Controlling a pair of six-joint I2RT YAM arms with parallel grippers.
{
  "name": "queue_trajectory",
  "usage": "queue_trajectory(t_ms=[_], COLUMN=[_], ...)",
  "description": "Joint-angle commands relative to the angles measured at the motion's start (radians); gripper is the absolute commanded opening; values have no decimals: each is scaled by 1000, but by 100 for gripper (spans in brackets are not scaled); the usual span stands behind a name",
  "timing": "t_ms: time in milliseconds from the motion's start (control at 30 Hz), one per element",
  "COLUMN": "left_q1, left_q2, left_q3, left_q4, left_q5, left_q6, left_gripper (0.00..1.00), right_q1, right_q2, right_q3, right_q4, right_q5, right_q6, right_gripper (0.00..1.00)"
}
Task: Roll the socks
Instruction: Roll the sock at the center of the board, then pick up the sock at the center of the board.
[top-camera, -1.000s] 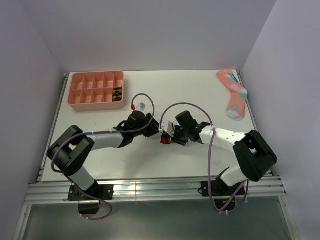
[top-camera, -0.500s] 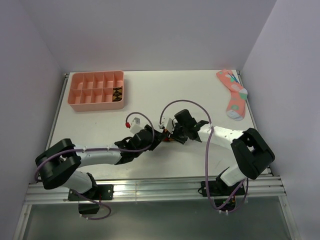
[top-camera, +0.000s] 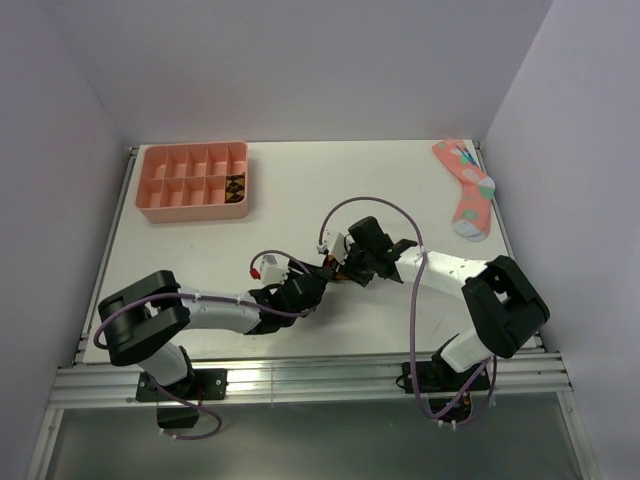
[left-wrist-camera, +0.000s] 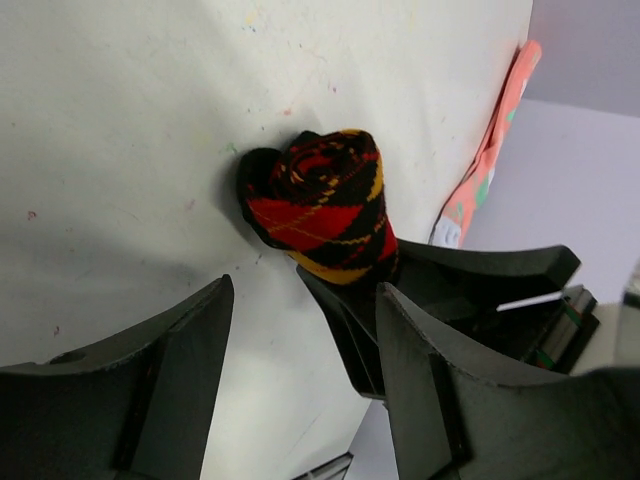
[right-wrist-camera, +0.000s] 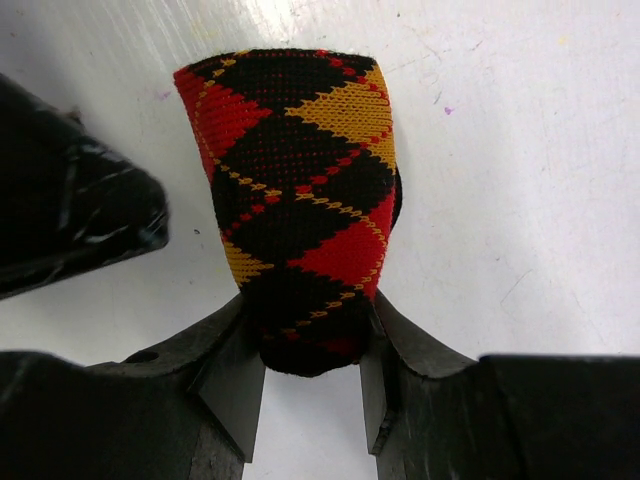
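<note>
A rolled dark argyle sock (right-wrist-camera: 295, 190) with red and orange diamonds rests on the white table near the middle (top-camera: 337, 273). My right gripper (right-wrist-camera: 305, 345) is shut on its lower end, one finger on each side. The left gripper (left-wrist-camera: 305, 350) is open just short of the roll (left-wrist-camera: 322, 205), with only table between its fingers (left-wrist-camera: 190, 380); from above it (top-camera: 316, 284) sits just left of the roll. Another dark argyle sock (top-camera: 235, 187), rolled, lies in a compartment of the pink tray (top-camera: 195, 212).
A pink sock (top-camera: 465, 188) with teal and white marks lies flat at the back right corner, also showing in the left wrist view (left-wrist-camera: 495, 130). The divided pink tray stands at the back left. Grey walls close in the table on three sides.
The left arm swung down toward the near edge, and its gripper let go of the roll and opened. The right gripper kept its hold on the rolled sock, shifted slightly back.
</note>
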Motion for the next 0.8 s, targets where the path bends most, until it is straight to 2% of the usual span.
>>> queue_trajectory(t_ms=[0,233,600,767], left_q1=[-8,-3,57,75], left_q2=[33,94,214,244], left_q3=[2,13,30,53], left_q4=[67,171,346,369], left_q5=[-79,-121,-50,-20], left_q6=[-138,-161,-141,-104], left_gripper=[64,65,65,66], right_q1=[-1,-3,-1,-1], right_q2=[8,10,-23,-38], right_q3=[50,54,67,61], right_q4=[22,13,-29,-33], right_q5=[-7,-15,-48,-64], right_q6=[17,19,14,7], right_gripper=[18,18,18,18])
